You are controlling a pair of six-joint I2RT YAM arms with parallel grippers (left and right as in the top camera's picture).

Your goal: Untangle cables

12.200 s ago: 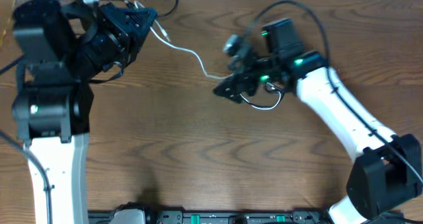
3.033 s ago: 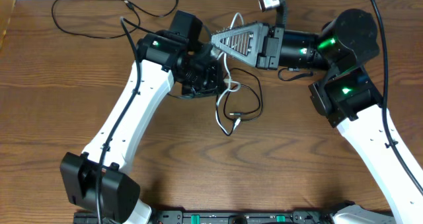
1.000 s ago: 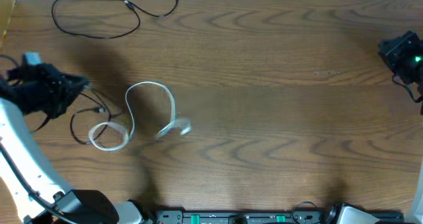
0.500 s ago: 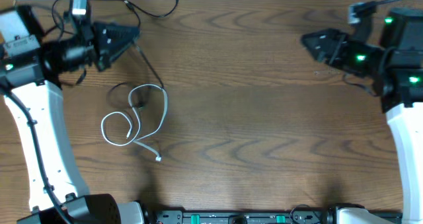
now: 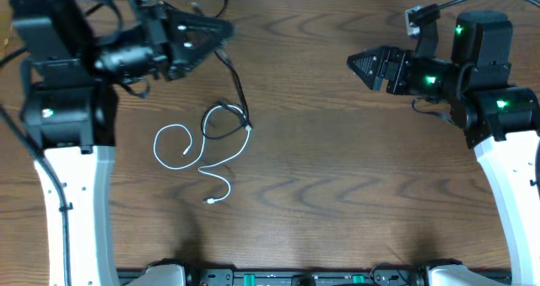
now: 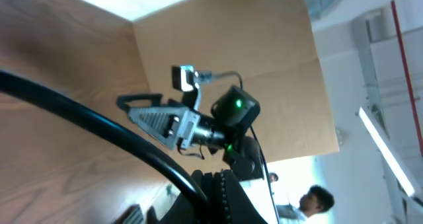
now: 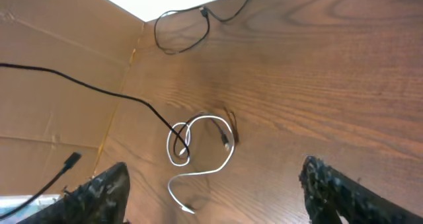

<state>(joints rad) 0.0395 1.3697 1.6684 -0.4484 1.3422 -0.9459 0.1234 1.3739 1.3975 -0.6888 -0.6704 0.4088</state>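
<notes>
My left gripper (image 5: 221,35) is at the table's back left, raised and shut on a thin black cable (image 5: 236,88). That cable hangs down to a small loop on the table and crosses close in the left wrist view (image 6: 99,128). The white cable (image 5: 157,147) lies in a loop and an S-curve beside that black loop, and the two overlap. The right wrist view shows the white cable (image 7: 173,184) and the held black cable (image 7: 99,88). A second black cable (image 7: 175,52) lies apart at the back edge. My right gripper (image 5: 359,64) is open and empty at the back right, above the wood.
A brown cardboard wall (image 7: 53,118) stands along the table's left side. The wooden table (image 5: 354,185) runs to a white back edge. The right arm (image 6: 218,121) shows across the table in the left wrist view. A person stands in the background there.
My left gripper moved right with the black cable, dragging the loops to the right. The white cable spread out into an S. My right gripper moved a little left.
</notes>
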